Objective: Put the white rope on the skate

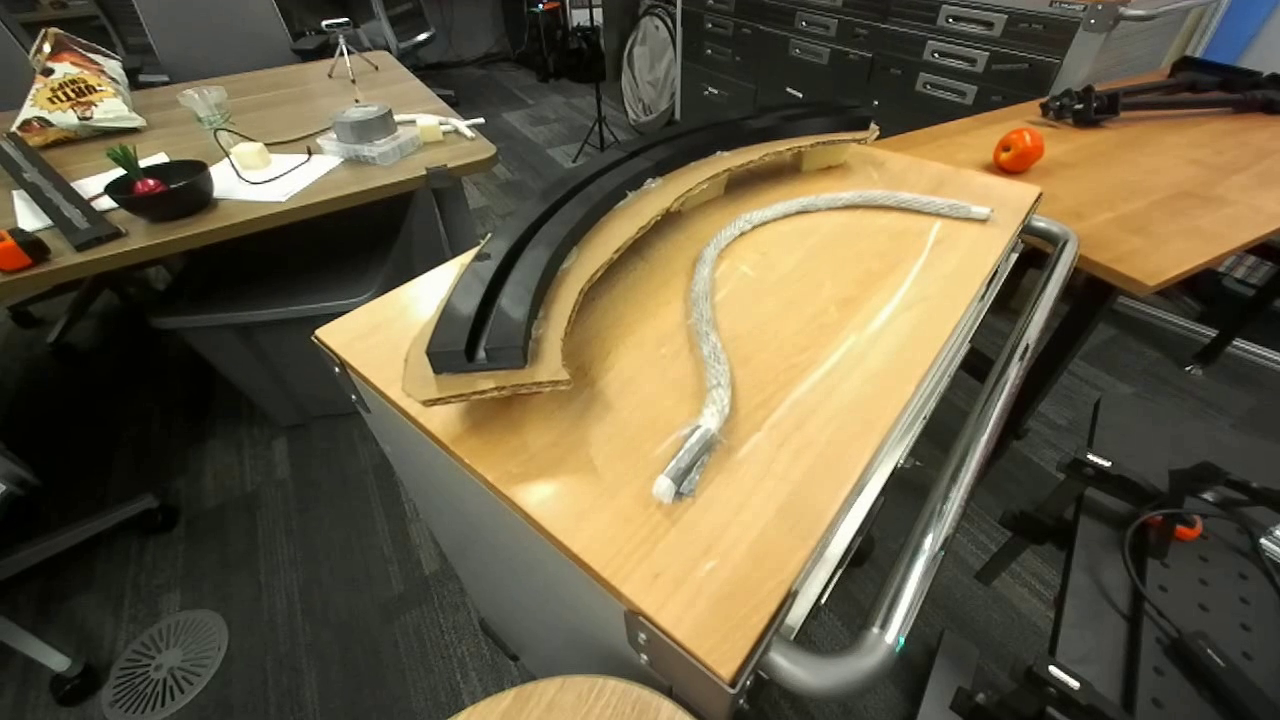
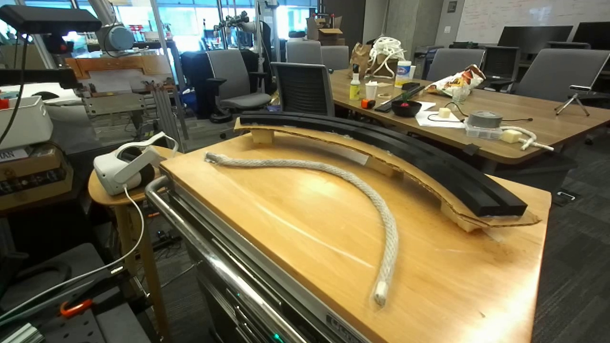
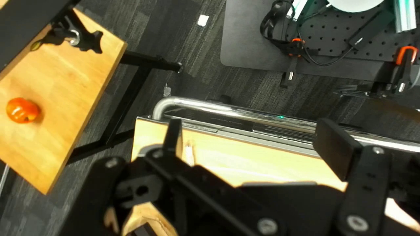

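On the left of the pale wooden counter (image 1: 820, 300), as an exterior view has it: the long, black, arc-shaped skate (image 1: 595, 210), grooved along its top, sits on a brown corrugated cardboard base (image 1: 585, 270).
Middle of the counter: the thick, pale grey, braided rope (image 1: 700, 300) rests on the wood in a loose bend, well apart from the skate and not yet on it.
Just past the counter's right edge: a shiny chrome tube rail (image 1: 955, 490) (no part of the job, though worth keeping clear of) runs along the side, so the rope lies between it and the skate.
Wrist view: the jaws stand released, their flat black pads (image 3: 334, 147) wide apart and nothing gripped; a pale tip (image 3: 189, 154), probably an end of the rope, shows through the gap.
Rope, step in hand: I judge it to be the approach, the grasp not yet made and the placing all to come.
Rope, next move: the jaws should come down over it, turned to straddle the braid, and close on it; something this limp will likely sag from wherever it is held.
Skate, after that: the lift should clear the cardboard base, then the rope wants laying along the groove, following the arc; one hold probably guides only part of its length.
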Available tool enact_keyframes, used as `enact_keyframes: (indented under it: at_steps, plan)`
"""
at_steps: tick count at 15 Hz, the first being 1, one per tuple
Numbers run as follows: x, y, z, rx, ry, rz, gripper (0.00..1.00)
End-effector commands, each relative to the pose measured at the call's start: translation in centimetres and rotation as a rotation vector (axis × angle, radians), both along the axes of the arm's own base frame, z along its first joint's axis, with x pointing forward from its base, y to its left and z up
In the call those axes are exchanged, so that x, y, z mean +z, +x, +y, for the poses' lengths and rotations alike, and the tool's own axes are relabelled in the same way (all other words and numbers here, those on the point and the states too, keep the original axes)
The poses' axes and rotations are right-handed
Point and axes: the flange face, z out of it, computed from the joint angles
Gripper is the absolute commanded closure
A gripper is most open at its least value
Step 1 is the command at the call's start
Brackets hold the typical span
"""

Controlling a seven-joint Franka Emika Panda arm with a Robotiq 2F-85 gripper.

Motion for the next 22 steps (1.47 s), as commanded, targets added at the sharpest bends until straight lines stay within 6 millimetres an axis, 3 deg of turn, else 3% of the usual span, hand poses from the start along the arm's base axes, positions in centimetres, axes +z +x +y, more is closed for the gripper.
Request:
enact_keyframes:
  at_steps: [1,2,3,5,10,11,14,17,20,22]
  plan:
    - [3.3,1.0,2.9,0.161,0.022,-0.102,0.0]
    - [3.4,2.0,3.6,0.187,0.082,-0.116,0.0]
    - [2.0,0.8,2.8,0.123,0.022,-0.073,0.0]
    - [2.5,1.4,3.8,0.159,0.05,-0.096,0.0]
    - [2.4,1.7,3.6,0.169,0.059,-0.096,0.0]
    - [3.1,2.0,4.0,0.229,0.049,-0.131,0.0]
    - [5.9,5.5,6.7,0.347,0.015,-0.276,0.0]
    - [6.1,10.2,10.8,0.515,0.034,-0.318,0.0]
    - [3.1,15.6,12.4,0.657,0.12,-0.314,0.0]
    - [1.4,18.0,12.7,0.754,0.17,-0.298,0.0]
